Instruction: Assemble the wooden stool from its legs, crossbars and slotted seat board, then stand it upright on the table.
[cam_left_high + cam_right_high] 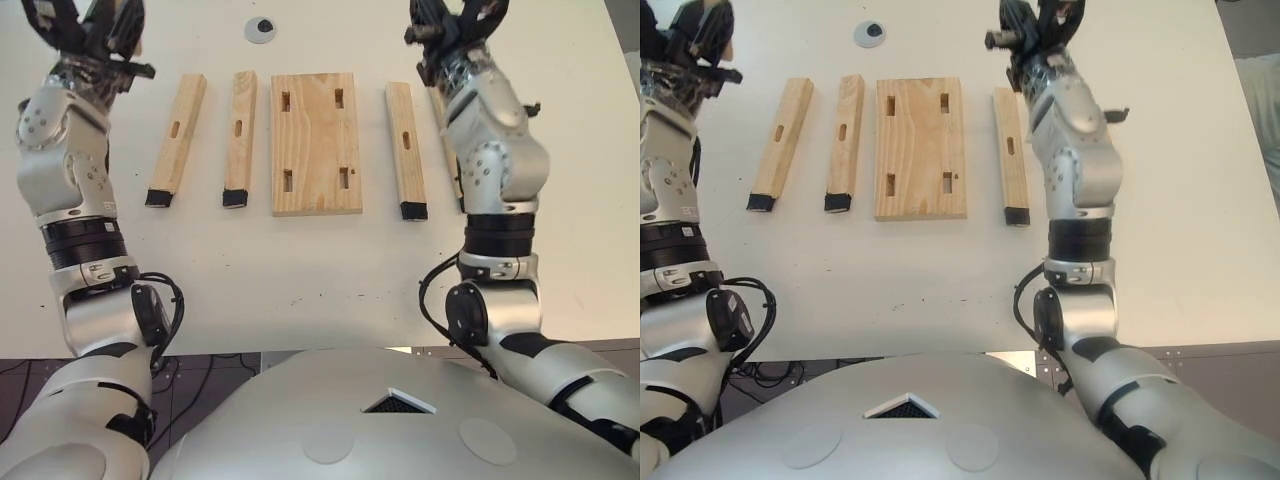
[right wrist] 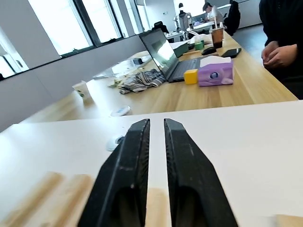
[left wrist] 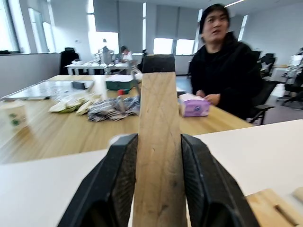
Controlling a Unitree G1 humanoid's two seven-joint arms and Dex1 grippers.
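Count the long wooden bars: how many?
5. Two bars lie left of the seat board, one right of it, another beyond, half hidden by the right arm, one clamped in the left fingers. More may hide.

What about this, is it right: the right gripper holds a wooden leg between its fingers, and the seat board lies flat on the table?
No: the left wrist view shows the left gripper holding the wooden leg between its fingers. The seat board lies flat on the table.

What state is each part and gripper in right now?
Seat board: flat on table, slots empty.
Loose legs: lying flat, unassembled.
Held leg: clamped.
Left gripper: shut on held leg.
Right gripper: shut, empty.
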